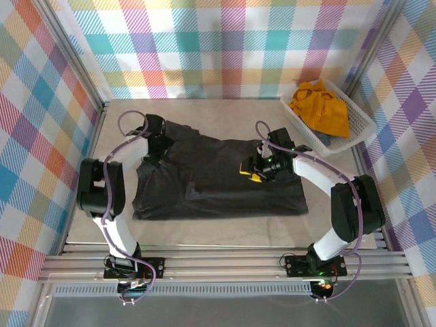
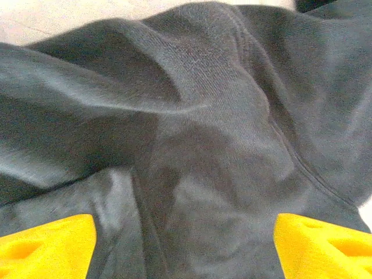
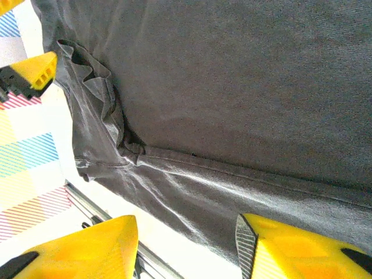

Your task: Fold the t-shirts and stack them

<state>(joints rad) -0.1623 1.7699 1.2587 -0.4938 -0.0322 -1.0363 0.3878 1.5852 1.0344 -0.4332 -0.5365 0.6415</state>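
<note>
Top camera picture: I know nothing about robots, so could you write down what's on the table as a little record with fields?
Black t-shirt: lying spread and wrinkled on the table
Yellow t-shirt: crumpled inside the white basket, at the far right
Left gripper: open, close above bunched black fabric at the shirt's far-left part
Right gripper: open, over the black shirt's right half
Stack: not yet started; the two shirts lie apart
</note>
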